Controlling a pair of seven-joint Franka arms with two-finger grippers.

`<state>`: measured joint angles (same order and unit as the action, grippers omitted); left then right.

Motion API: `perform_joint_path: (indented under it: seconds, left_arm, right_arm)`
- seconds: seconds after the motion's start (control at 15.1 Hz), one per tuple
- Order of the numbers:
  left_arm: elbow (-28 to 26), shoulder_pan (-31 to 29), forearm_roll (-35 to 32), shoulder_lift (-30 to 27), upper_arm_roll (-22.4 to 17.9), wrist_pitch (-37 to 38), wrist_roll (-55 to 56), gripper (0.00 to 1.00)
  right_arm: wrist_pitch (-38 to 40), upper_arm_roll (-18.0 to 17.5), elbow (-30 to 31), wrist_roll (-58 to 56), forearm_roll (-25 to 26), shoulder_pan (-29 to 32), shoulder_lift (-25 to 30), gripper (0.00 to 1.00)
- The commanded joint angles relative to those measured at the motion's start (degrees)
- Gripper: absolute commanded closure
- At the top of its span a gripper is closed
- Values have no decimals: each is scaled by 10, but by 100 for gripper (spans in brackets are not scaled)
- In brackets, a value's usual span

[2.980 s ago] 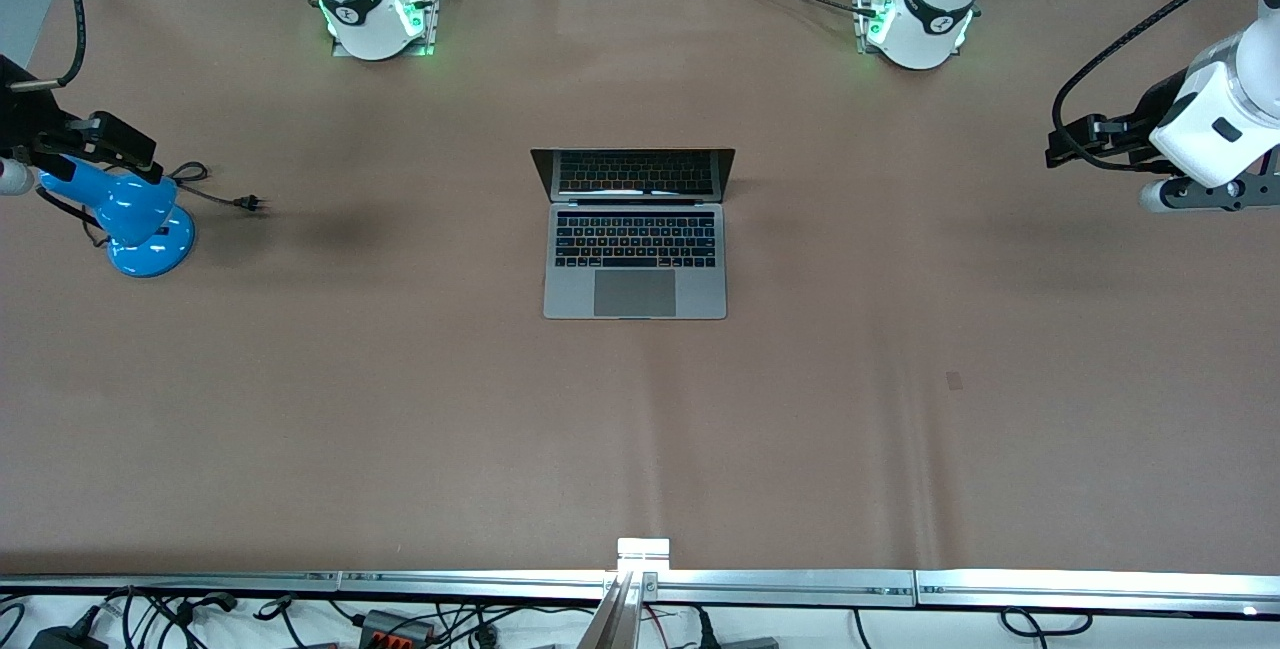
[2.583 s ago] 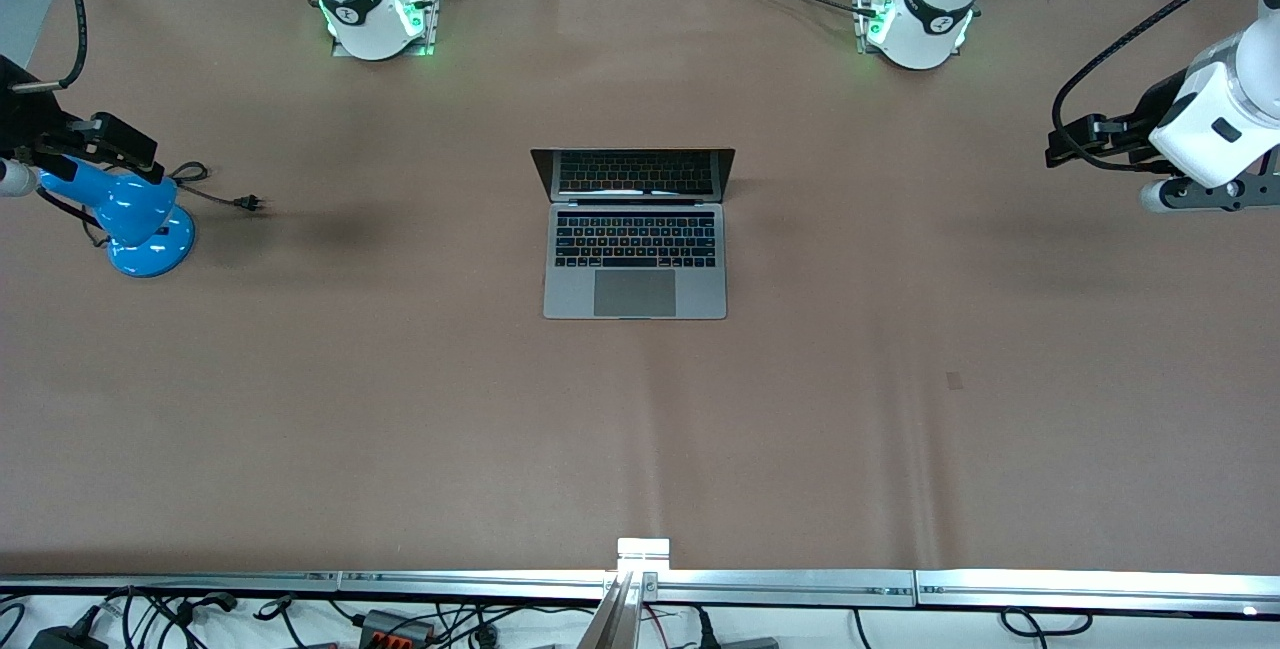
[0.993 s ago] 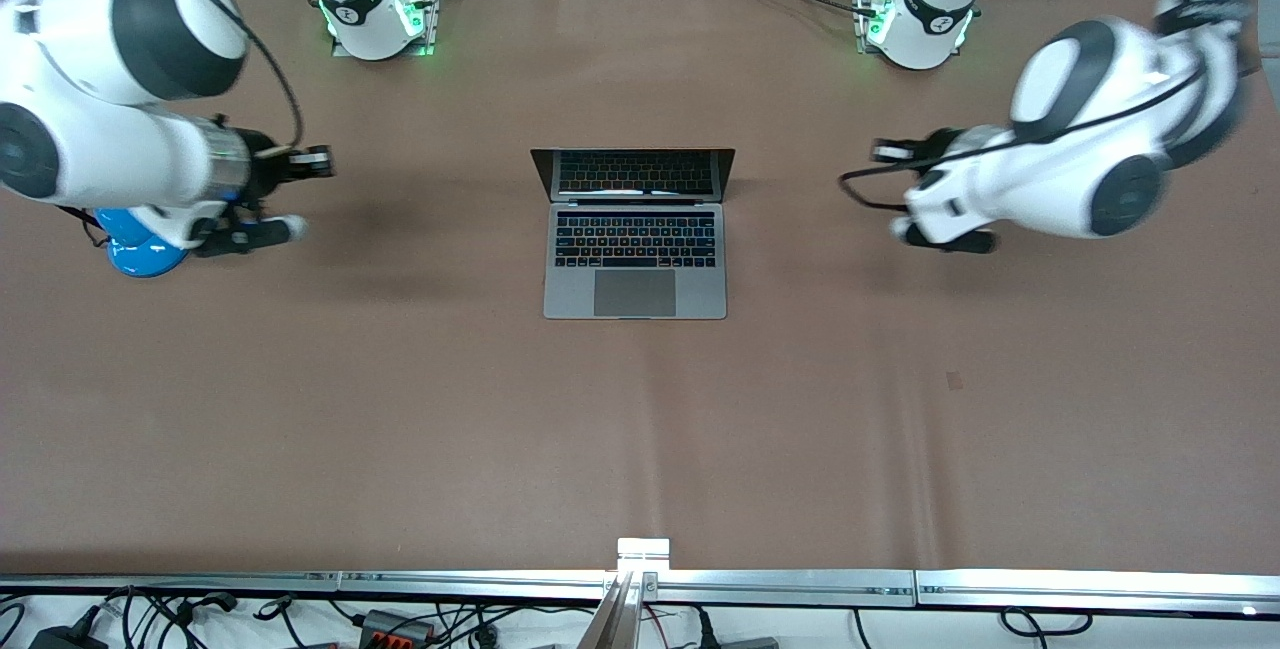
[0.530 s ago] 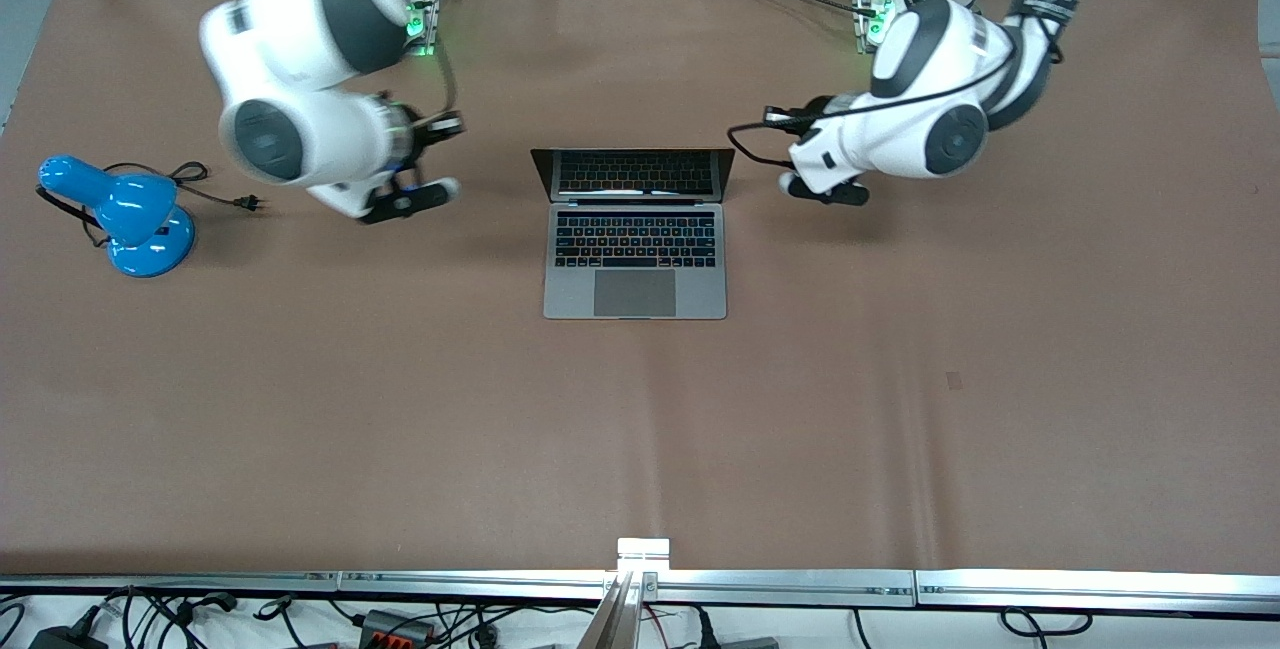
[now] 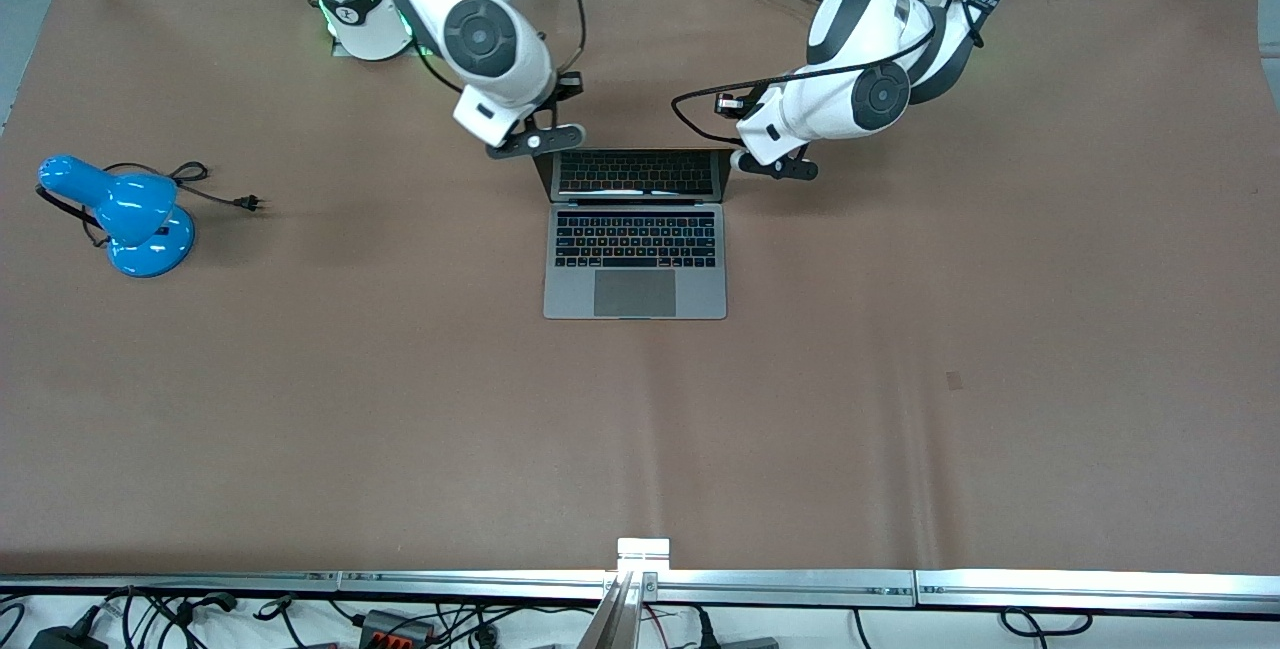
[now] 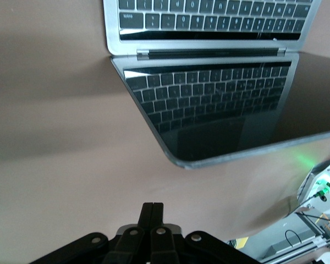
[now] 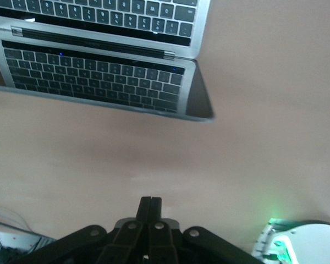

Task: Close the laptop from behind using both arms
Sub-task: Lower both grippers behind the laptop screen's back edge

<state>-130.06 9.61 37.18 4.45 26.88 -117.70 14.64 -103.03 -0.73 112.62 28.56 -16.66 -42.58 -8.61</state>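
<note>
The grey laptop (image 5: 635, 259) stands open in the middle of the table, its dark screen (image 5: 633, 174) upright and reflecting the keys. My right gripper (image 5: 533, 140) is shut and empty, over the table by the lid's top corner toward the right arm's end. My left gripper (image 5: 772, 167) is shut and empty, over the table by the lid's corner toward the left arm's end. Neither touches the lid. The left wrist view shows the shut gripper (image 6: 152, 207) with the laptop (image 6: 209, 110) ahead. The right wrist view shows the same: shut gripper (image 7: 150, 201), laptop (image 7: 99, 77).
A blue desk lamp (image 5: 120, 214) with a loose black cord and plug (image 5: 250, 201) lies at the right arm's end of the table. The brown table cover (image 5: 640, 429) is bare toward the front camera. A metal rail (image 5: 640, 584) runs along the front edge.
Both arms have swung in from the table's two ends to the laptop lid's corners. The laptop has not moved and stays open. The blue lamp is uncovered again.
</note>
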Motion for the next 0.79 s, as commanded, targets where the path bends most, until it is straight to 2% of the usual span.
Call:
perform_joint_path:
  seconds: [0.0, 0.26, 0.53, 0.73]
  left_arm:
    - [-1, -8, 11, 10, 7, -17, 2, 100]
    - [13, -7, 11, 41, 7, -46, 3, 100]
    - [68, -11, 11, 95, 5, -53, 3, 100]
    - [97, -13, 10, 117, 1, -53, 3, 100]
  right_arm:
    - [-33, 7, 7, 12, -4, -1, -7, 100]
    - [-74, 7, 7, 12, 0, -8, -27, 100]
    - [-110, 8, 0, 12, 3, -7, -53, 100]
    - [-128, 10, -9, 12, 34, -1, -65, 100]
